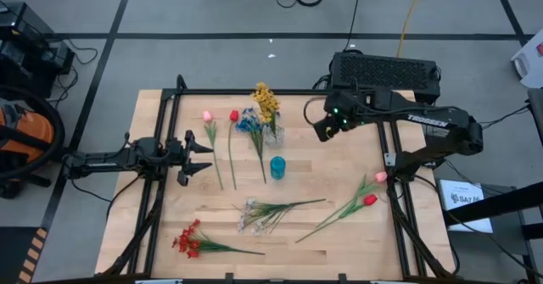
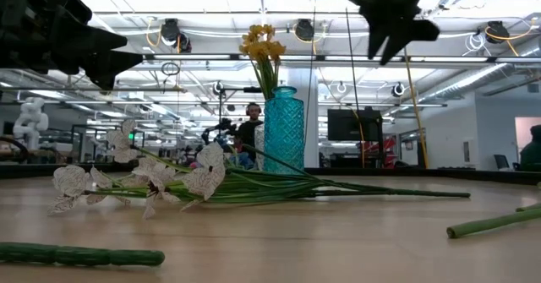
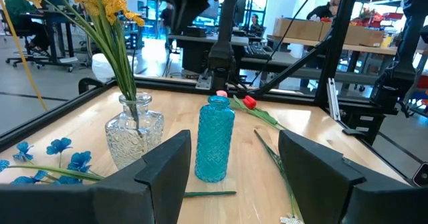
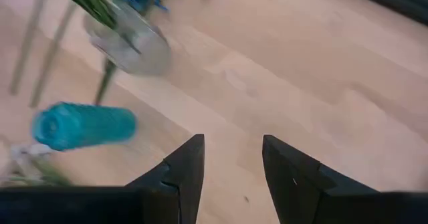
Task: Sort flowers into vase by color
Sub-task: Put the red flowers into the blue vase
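A yellow spray (image 1: 265,100) stands with its stems in a clear glass vase (image 1: 273,134) near the table's far edge. A blue glass vase (image 1: 277,167) stands upright just in front of it. Lying flat on the table are a blue spray (image 1: 249,125), a pink tulip (image 1: 207,115), a red tulip (image 1: 234,115), a white spray (image 1: 254,212), a red spray (image 1: 188,240), and a pink tulip (image 1: 380,177) and a red tulip (image 1: 370,200) at the right. My left gripper (image 1: 200,157) is open, left of the vases. My right gripper (image 1: 322,125) hangs open above the table, right of the glass vase.
A black frame rail (image 1: 254,91) runs along the table's far edge, with side rails on the left and right. Bare wood (image 1: 331,165) lies between the blue vase and the tulips on the right. A black box (image 1: 386,70) sits behind the right arm.
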Robot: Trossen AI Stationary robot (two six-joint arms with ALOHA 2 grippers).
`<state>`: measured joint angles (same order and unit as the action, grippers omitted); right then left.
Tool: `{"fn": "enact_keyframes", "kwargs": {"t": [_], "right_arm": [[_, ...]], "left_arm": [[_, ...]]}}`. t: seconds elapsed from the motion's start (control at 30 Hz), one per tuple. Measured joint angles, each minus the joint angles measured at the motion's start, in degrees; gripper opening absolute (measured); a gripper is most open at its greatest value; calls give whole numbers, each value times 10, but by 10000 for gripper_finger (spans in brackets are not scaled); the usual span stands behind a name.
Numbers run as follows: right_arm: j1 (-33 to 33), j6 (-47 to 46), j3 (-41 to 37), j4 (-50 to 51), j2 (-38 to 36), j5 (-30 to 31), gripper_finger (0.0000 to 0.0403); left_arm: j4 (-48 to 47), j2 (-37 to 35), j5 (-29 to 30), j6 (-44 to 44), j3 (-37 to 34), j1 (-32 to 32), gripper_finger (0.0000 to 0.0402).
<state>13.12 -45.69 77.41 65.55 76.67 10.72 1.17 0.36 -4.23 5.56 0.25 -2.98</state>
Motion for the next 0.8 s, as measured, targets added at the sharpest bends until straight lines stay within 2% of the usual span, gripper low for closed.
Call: {"fn": "enact_keyframes", "kwargs": {"t": [0.17,0.3,0.43,0.57,0.7,0.8], "right_arm": [[-87,-114,0,33,-2,48,143],[-162,-207,0,32,0,78,143],[-234,-304,0,37,5,105,143],[-300,-391,0,40,13,138,143],[-355,-468,0,43,28,175,143],[-383,-509,0,50,41,180,143]], "left_arm": [[0,0,0,-11,0,0,234],[1,0,0,-136,0,0,234],[4,0,0,-161,0,0,234],[12,0,0,-96,0,0,234],[11,0,0,25,0,0,234],[14,0,0,102,0,0,234]]}}
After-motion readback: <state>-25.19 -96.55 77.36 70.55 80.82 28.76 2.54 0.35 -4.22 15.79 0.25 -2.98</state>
